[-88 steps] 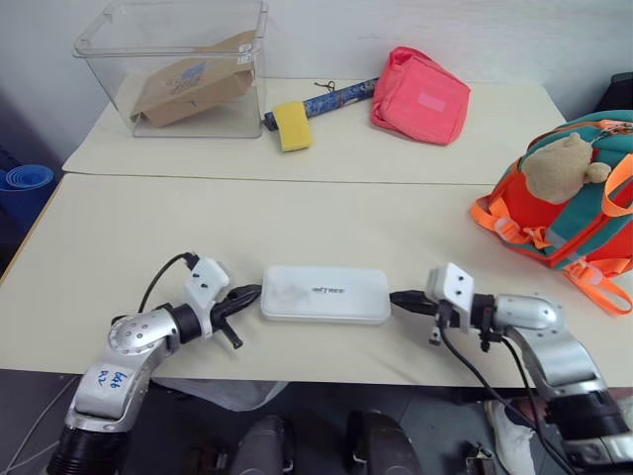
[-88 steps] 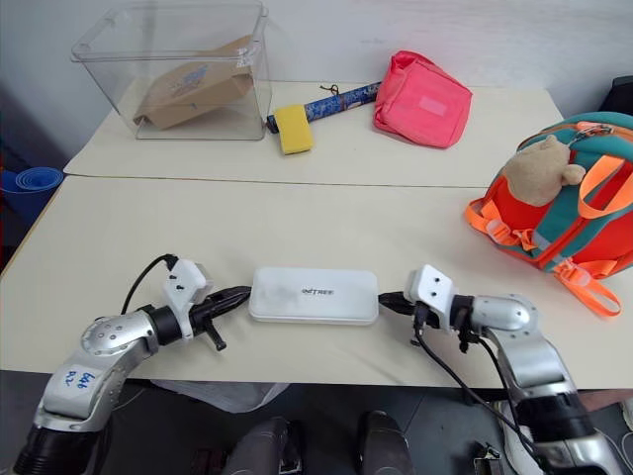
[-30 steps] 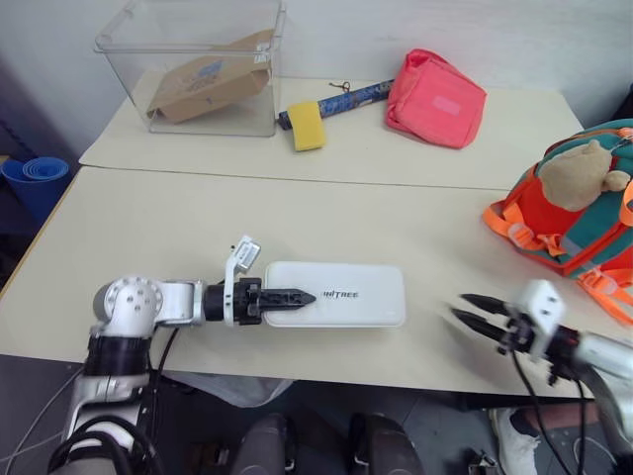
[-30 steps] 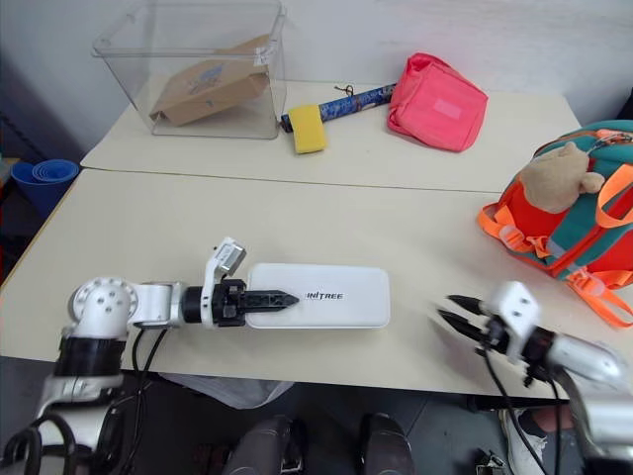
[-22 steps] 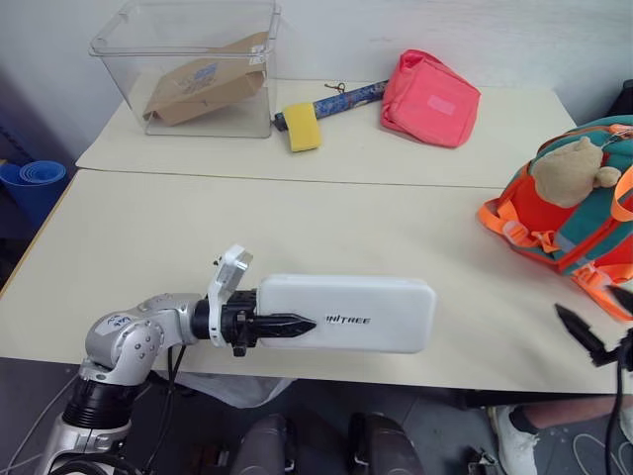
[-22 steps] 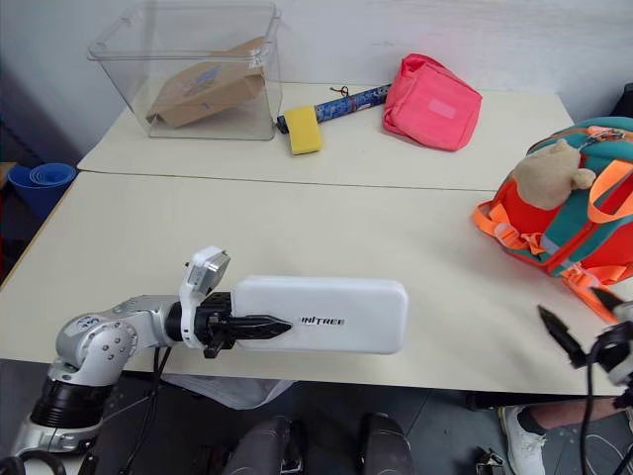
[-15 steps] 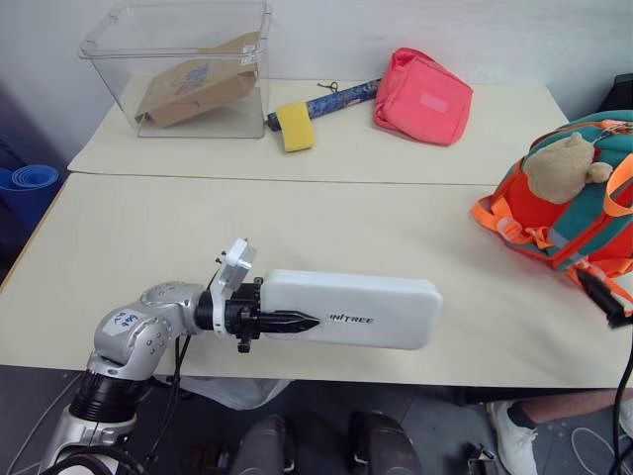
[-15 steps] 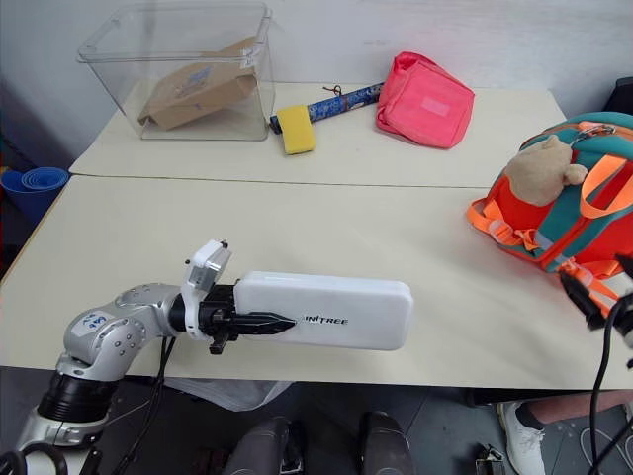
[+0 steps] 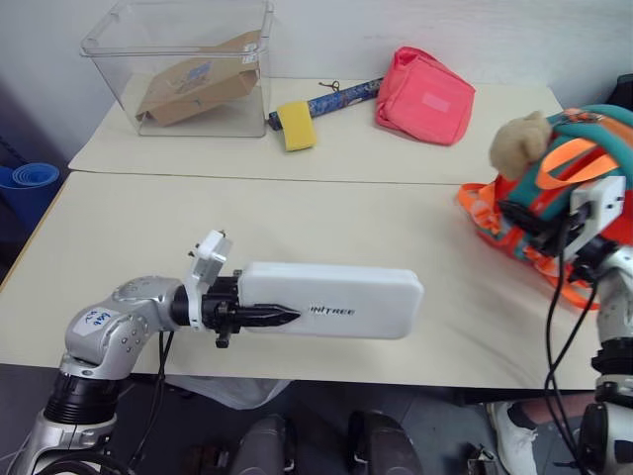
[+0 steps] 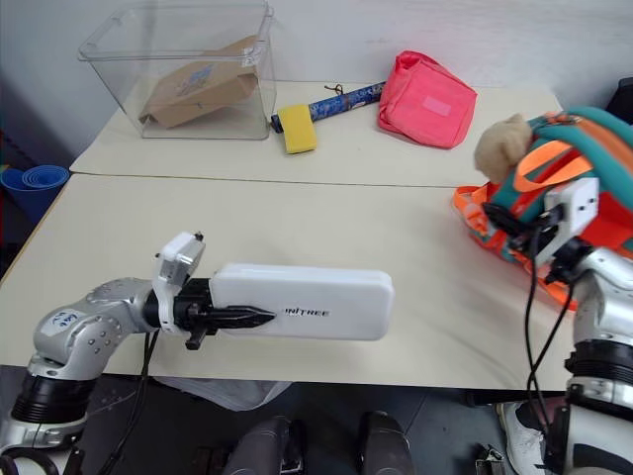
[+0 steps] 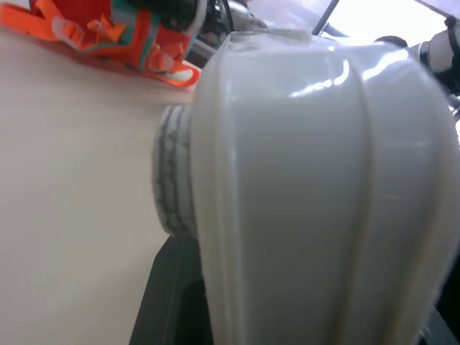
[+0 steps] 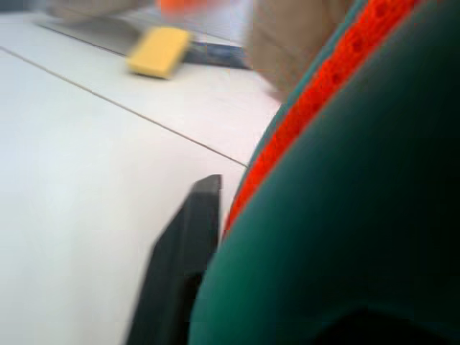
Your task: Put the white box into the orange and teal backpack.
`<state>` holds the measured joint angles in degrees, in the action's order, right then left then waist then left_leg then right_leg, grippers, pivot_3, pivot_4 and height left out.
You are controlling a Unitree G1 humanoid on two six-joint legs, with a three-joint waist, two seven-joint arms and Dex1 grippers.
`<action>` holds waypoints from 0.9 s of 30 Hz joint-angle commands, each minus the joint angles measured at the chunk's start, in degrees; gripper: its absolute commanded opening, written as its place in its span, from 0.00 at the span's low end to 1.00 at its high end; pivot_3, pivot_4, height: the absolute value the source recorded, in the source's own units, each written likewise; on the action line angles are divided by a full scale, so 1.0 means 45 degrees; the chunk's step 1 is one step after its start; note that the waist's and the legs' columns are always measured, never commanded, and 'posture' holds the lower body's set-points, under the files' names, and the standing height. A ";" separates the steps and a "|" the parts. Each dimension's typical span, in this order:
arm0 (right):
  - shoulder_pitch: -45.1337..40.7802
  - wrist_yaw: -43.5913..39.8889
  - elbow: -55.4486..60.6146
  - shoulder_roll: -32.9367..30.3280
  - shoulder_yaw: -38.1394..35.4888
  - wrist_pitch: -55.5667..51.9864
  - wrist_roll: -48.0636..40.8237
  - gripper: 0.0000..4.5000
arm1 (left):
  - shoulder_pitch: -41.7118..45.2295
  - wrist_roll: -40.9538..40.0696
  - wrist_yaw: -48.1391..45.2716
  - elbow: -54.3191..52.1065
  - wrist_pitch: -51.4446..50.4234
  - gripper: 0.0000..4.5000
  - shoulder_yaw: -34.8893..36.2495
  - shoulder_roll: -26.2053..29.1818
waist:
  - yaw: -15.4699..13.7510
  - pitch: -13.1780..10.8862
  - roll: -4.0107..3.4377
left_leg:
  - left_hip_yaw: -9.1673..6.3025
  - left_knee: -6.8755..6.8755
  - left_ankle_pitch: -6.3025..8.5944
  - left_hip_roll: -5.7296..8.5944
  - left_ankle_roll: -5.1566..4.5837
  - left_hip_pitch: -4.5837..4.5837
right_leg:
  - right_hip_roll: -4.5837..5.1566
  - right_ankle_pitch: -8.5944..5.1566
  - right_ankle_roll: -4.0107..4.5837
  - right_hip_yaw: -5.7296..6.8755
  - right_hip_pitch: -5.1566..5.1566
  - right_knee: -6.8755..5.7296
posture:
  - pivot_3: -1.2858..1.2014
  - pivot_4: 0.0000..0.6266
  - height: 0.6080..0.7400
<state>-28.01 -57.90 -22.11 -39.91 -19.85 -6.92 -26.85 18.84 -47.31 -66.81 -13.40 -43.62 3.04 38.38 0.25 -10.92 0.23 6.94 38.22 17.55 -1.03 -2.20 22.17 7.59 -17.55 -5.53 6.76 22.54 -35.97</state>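
Holding the white box, right gripper at the backpack

The left gripper [image 9: 259, 315] was clamped on one short end of the white box [image 9: 331, 300], holding it roughly level just above the near part of the table [image 9: 247, 218], long axis pointing away from the gripper toward the orange and teal backpack [image 9: 593, 148].

The right gripper [image 10: 507, 226] was pressed against the backpack's front, below the plush bear charm [image 10: 500, 143]; whether its fingers pinched fabric I could not tell.

Judged step: box held up, bag being readied. No open mouth was visible on the backpack, so the next move likely called for opening or spreading it first.

Room: bare table lay between box tip and bag. The table's near edge ran right under the box. The clear bin [image 9: 183, 64], yellow sponge [image 9: 292, 126] and pink pouch [image 9: 422, 96] sat well beyond the left gripper, out of the path.
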 commanded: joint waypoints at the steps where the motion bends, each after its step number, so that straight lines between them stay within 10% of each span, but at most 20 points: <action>1: 0.0520 0.0064 0.3601 0.0404 0.0361 -0.2004 -0.1817 0.01 | -0.0172 -0.0319 -0.0264 -0.0082 0.0126 0.28 0.0745 0.0426 | 0.0027 -0.0004 -0.0007 | -0.0002 0.0000 0.0001 0.0000 0.0001 0.0000 | 0.0000 0.0000 0.0000 0.0002 0.0002 -0.0002 | 0.52 0.24 1.00; 7: 0.2500 0.1612 1.0395 0.0032 0.0677 -0.7864 -0.8399 0.01 | -0.0950 -0.0091 -0.0520 0.1239 0.0273 0.28 0.1958 0.1313 | 0.0034 -0.0013 -0.0021 | -0.0013 -0.0014 0.0010 -0.0020 0.0019 0.0008 | -0.0009 -0.0001 0.0001 0.0012 0.0014 0.0002 | 0.52 0.24 1.00; 14: 0.4799 0.2572 1.2601 -0.2634 -0.1088 -1.0356 -1.3498 0.01 | -0.2151 -0.0999 -0.0737 0.0939 -0.0704 0.28 0.3860 0.2738 | -0.0026 -0.0025 0.0015 | -0.0030 -0.0018 0.0061 -0.0009 -0.0010 0.0014 | 0.0039 -0.0001 0.0005 0.0016 0.0005 0.0083 | 0.52 0.24 1.00; 27: 0.6958 -0.1347 1.0790 -0.4805 -0.1489 -1.0074 -0.9397 0.01 | 0.1922 -0.2469 0.2240 0.0817 -0.0780 0.28 0.4120 0.0757 | -0.0395 -0.0031 0.0054 | -0.0043 0.0000 0.0070 0.0027 -0.0032 0.0023 | 0.0047 0.0012 -0.0020 0.0025 -0.0016 0.0088 | 0.52 0.24 1.00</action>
<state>3.24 -61.39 27.17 -60.39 -26.75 -53.37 -71.25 24.11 -59.05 -58.18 -10.13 -49.81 22.72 42.64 -1.53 -11.06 0.47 6.75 38.21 17.86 -0.90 -2.34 22.26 7.77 -17.49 -5.64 6.87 22.45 -35.59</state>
